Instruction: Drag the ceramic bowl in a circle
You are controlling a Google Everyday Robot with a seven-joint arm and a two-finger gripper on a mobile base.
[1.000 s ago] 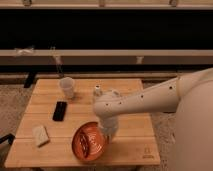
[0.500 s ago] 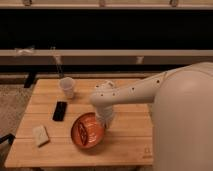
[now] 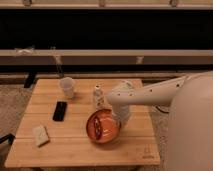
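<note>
I saw a glossy orange-brown ceramic bowl (image 3: 102,127) on the matt, pale wooden surface (image 3: 75,150); my smooth white plastic gripper (image 3: 120,121) sat at its rim.

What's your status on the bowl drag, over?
Pincer down at the right rim of the bowl. Bowl upright on the table, front centre. Small white bottle close behind it; cup and phone off to the left.
</note>
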